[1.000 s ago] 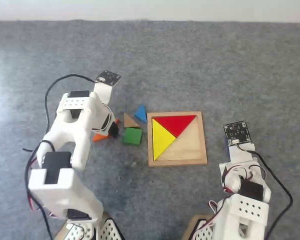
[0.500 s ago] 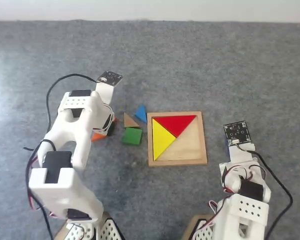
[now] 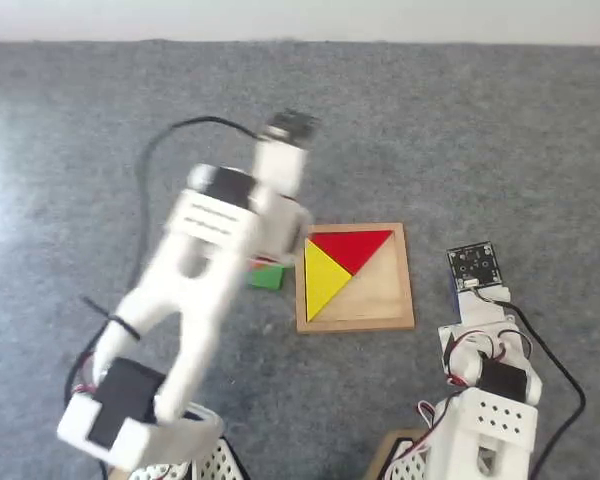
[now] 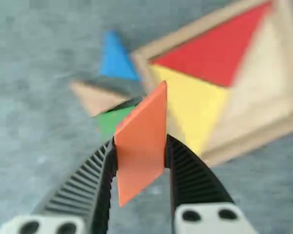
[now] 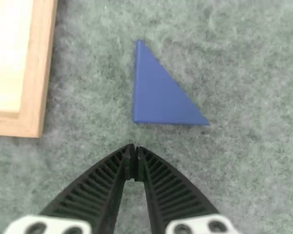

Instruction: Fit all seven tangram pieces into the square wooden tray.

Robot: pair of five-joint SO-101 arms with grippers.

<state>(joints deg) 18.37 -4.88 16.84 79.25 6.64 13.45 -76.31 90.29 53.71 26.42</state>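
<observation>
1. While hanging above the table [image 4: 29, 73], clamped with the left gripper [image 4: 139, 142] on an orange piece [image 4: 141, 122], pinched flat between both fingers, held by its side edges, clear of the surface.
2. Directly beneath that grip: a green square [image 4: 110, 122], partly hidden behind the orange piece, touching a tan triangle [image 4: 94, 97]; just past them a light blue triangle [image 4: 115, 59], close to the tray's corner.
3. Farther out, the square wooden tray [image 4: 254, 139], holding a red triangle [image 4: 219, 51] and a yellow triangle [image 4: 195, 105] laid edge to edge, with bare wood over the rest of its floor.
4. From the high view, left arm [image 3: 210, 250] stretched over the loose pieces beside the tray, with the green square peeking out at its edge.
5. On the tray's other side, right gripper [image 5: 132, 151] pressed fully together on nothing, low over the table, tips pointing at a dark blue triangle [image 5: 158, 100] lying flat, near the tray's outer rim but apart from it.
</observation>
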